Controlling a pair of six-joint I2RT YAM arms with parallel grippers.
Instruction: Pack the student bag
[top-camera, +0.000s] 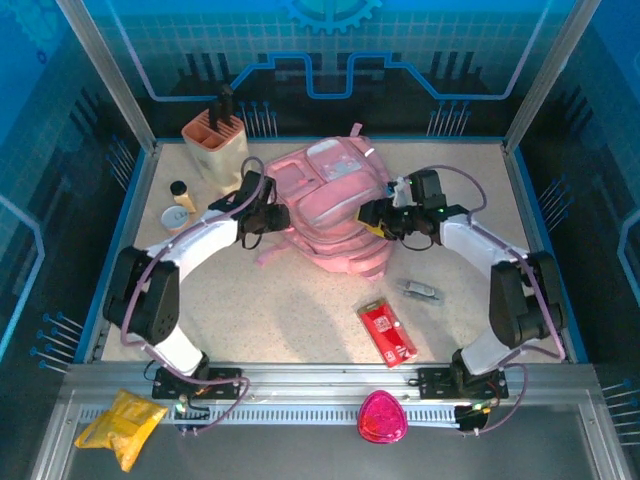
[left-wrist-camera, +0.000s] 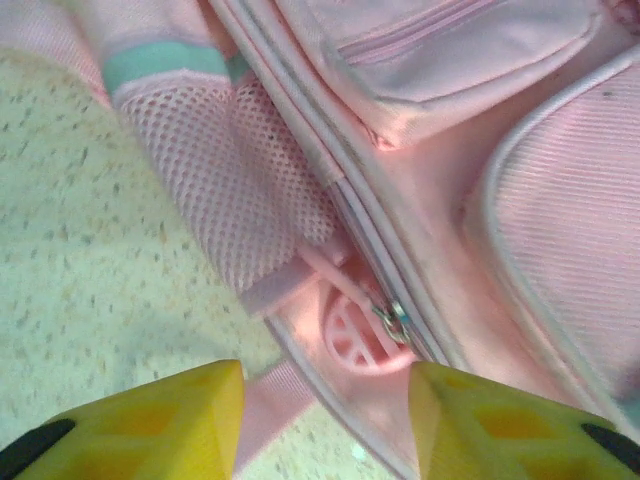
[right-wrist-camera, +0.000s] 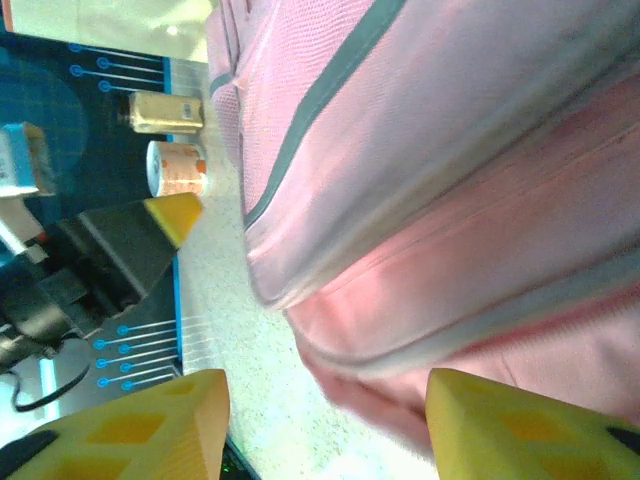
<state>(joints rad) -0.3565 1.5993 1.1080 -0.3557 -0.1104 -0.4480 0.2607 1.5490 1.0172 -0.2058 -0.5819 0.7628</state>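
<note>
the student bag (top-camera: 325, 200) is laid flat on the speckled table (top-camera: 280, 310), toward the far middle, front pockets upward; the left gripper (top-camera: 272, 216) is set at its left edge and the right gripper (top-camera: 375, 215) at its right edge; in the left wrist view the yellow fingers (left-wrist-camera: 160, 420) are seen parted, with a mesh side pocket (left-wrist-camera: 220, 190) and a zip pull (left-wrist-camera: 392, 320) lying just beyond the gap; nothing is pinched, so the left jaws are released; in the right wrist view the right fingers (right-wrist-camera: 140, 425) are likewise spread, the bag's pink side lying just ahead, ungripped; the right jaws are released; a beige holder (top-camera: 215, 140) is stood at the far left corner, apart from the bag; a dark-capped bottle (top-camera: 180, 190) and a round tub (top-camera: 176, 215) are placed left of the bag; a red packet (top-camera: 387, 333) and a small grey item (top-camera: 420, 291) are laid near its right front; a yellow pouch (top-camera: 122, 425) and a pink rounded object (top-camera: 381, 417) are located on the metal ledge (top-camera: 300, 440) at the near edge.
</note>
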